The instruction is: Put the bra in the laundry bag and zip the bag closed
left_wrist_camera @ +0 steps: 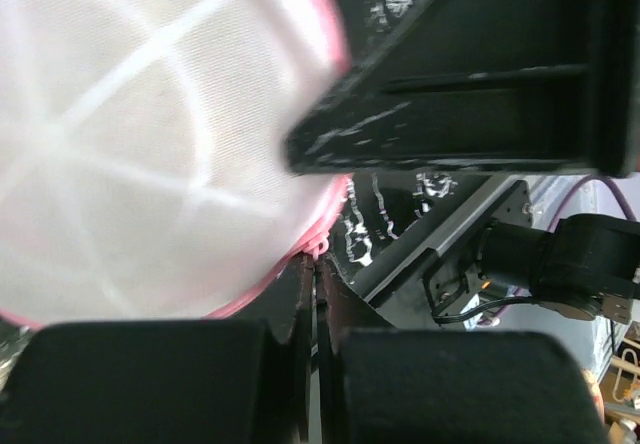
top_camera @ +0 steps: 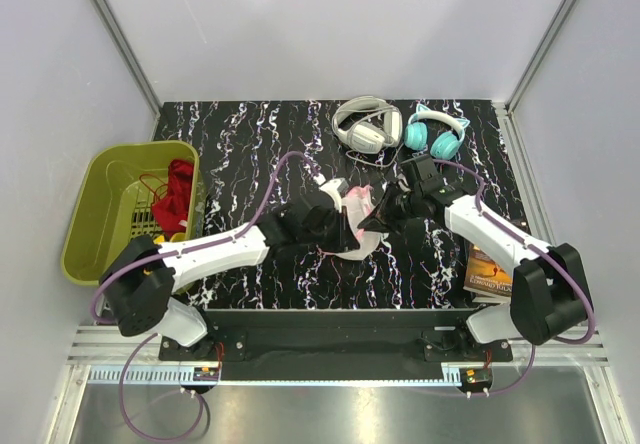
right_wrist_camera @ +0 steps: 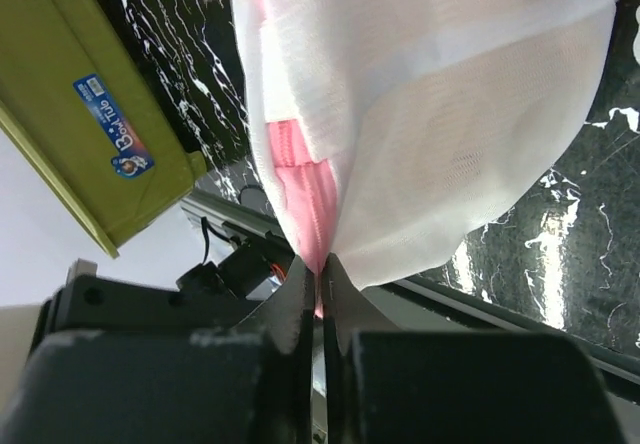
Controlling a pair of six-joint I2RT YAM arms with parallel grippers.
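Note:
The laundry bag (top_camera: 362, 226), white mesh with pink zipper trim, hangs lifted between my two grippers over the middle of the table. My left gripper (top_camera: 340, 214) is shut on the bag's pink trim; in the left wrist view the bag (left_wrist_camera: 130, 144) fills the upper left of the frame, and the jaws (left_wrist_camera: 320, 264) pinch its pink edge. My right gripper (top_camera: 385, 212) is shut on the pink zipper band from the other side. The right wrist view shows the bag (right_wrist_camera: 450, 114) rising from the closed fingertips (right_wrist_camera: 320, 269). The bra is hidden.
An olive-green basket (top_camera: 95, 214) with a dark red garment (top_camera: 178, 194) stands at the left. White headphones (top_camera: 367, 124) and teal headphones (top_camera: 436, 134) lie at the back. A book (top_camera: 488, 272) lies by the right arm's base.

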